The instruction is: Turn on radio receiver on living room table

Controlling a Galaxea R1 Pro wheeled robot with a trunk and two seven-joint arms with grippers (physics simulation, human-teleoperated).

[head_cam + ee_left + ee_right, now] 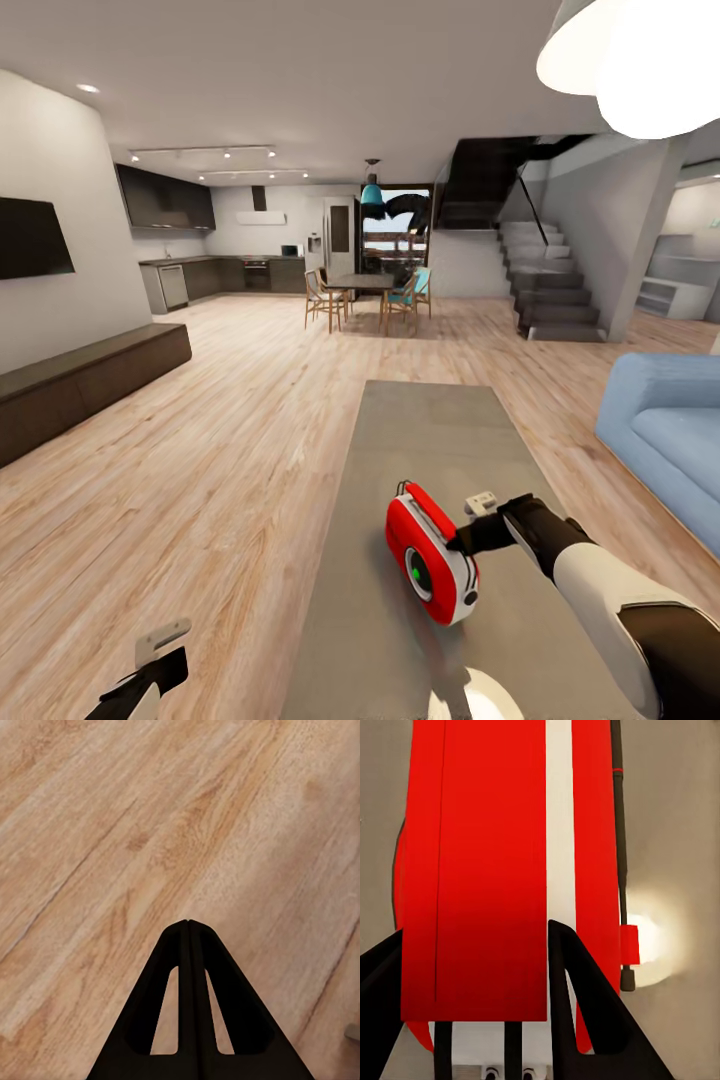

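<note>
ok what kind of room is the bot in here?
Looks like an open-plan home living area: a blue sofa beside a long grey coffee table, with a dining table and kitchen counter beyond and a staircase.

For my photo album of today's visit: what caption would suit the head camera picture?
Right hand against the red radio receiver on the grey table, blue sofa alongside.

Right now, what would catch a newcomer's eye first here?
The red radio receiver on the grey table, with the right gripper closed around it; its dial glows green. Next, the blue sofa to the right and the white pendant lamp overhead.
</note>
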